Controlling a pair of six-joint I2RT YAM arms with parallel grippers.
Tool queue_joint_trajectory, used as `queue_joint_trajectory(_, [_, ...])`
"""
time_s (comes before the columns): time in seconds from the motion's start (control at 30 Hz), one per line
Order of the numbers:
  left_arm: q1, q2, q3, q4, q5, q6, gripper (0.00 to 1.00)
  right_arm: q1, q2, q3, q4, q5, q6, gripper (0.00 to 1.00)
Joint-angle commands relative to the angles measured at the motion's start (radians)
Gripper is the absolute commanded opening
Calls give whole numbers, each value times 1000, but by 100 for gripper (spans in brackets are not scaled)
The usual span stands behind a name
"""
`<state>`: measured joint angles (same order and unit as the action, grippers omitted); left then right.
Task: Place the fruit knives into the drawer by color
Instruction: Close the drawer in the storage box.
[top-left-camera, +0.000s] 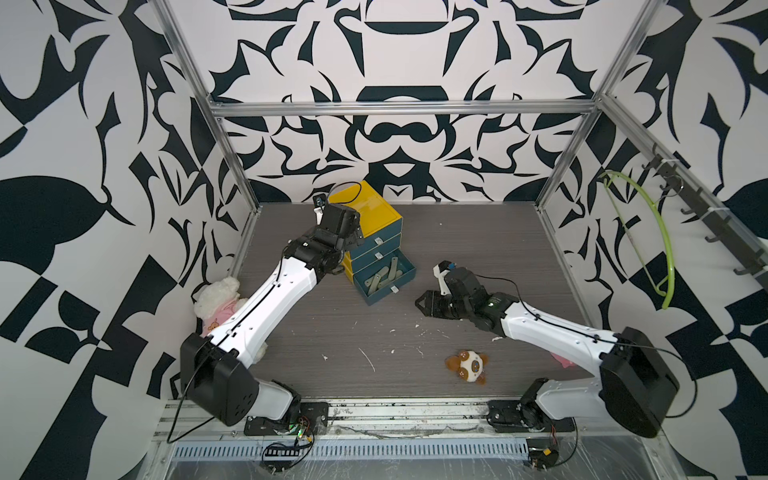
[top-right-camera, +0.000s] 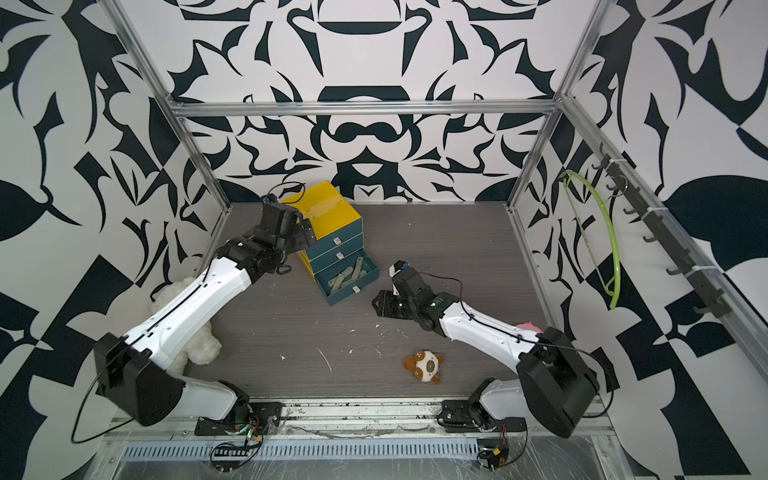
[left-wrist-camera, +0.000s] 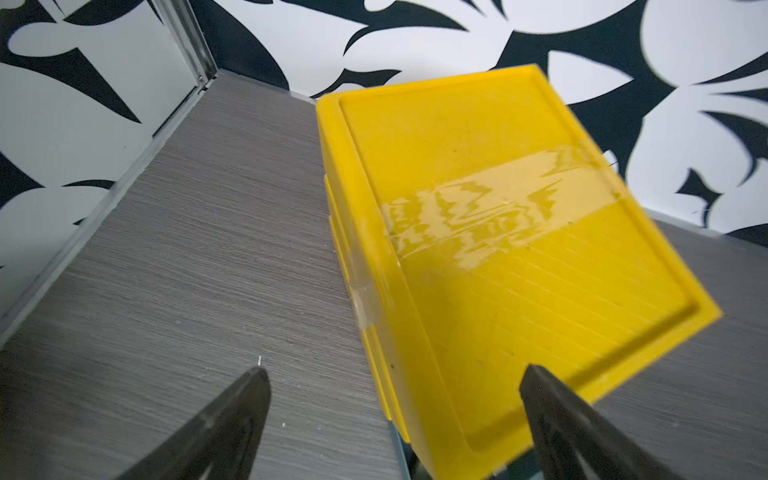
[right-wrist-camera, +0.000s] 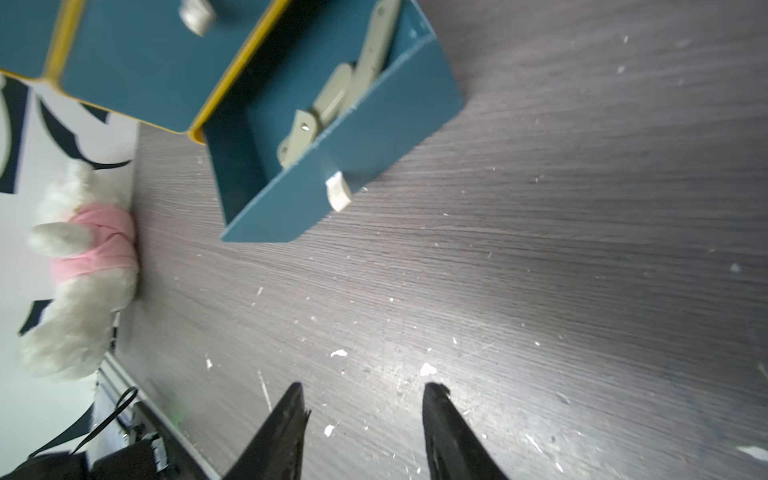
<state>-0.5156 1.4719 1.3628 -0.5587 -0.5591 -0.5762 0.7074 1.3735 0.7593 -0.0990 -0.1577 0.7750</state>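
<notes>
Yellow plastic is the worry on the left. The cabinet (top-left-camera: 376, 210) looks light and stands askew on the table (top-left-camera: 332, 332). The left gripper (left-wrist-camera: 394, 374) hangs right at the side edge of its top, so a careless swing of that arm could, I judge, catch the shell and shove or tip it. Further right, the bottom drawer (right-wrist-camera: 395, 124) is pulled well out, with the olive-green fruit knives (top-left-camera: 380, 279) lying loose and crossed inside. An off-centre push on its front might skew it, jam a knife against the frame, or slide the whole cabinet instead of closing it. The two drawers above are shut and no knife shows on the table, so closing looks like the remaining step. The left gripper's jaws are spread wide, straddling the cabinet's edge in the wrist view and holding nothing; whether a finger touches the shell I cannot tell. The right gripper (right-wrist-camera: 365, 388), low over bare table near the drawer's front, has its jaws about half apart and empty.
</notes>
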Motion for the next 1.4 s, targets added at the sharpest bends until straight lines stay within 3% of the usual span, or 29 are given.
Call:
queue_joint_trajectory(0.0, [19, 57, 51, -65, -62, 6, 99, 16, 47, 68, 71, 31, 45, 48])
queue_joint_trajectory(0.2, [31, 70, 24, -57, -26, 1, 99, 22, 150, 123, 121, 70, 75, 47])
queue_joint_trajectory(0.67, [32, 56, -27, -53, 29, -6, 99, 20, 506, 422, 158, 96, 111, 46])
queue_joint_trajectory(1.07, [31, 18, -93, -45, 72, -41, 99, -20, 657, 467, 506, 65, 434, 48])
queue_joint_trajectory(1.37, [31, 2, -124, -38, 93, -54, 99, -21, 708, 516, 507, 86, 517, 48])
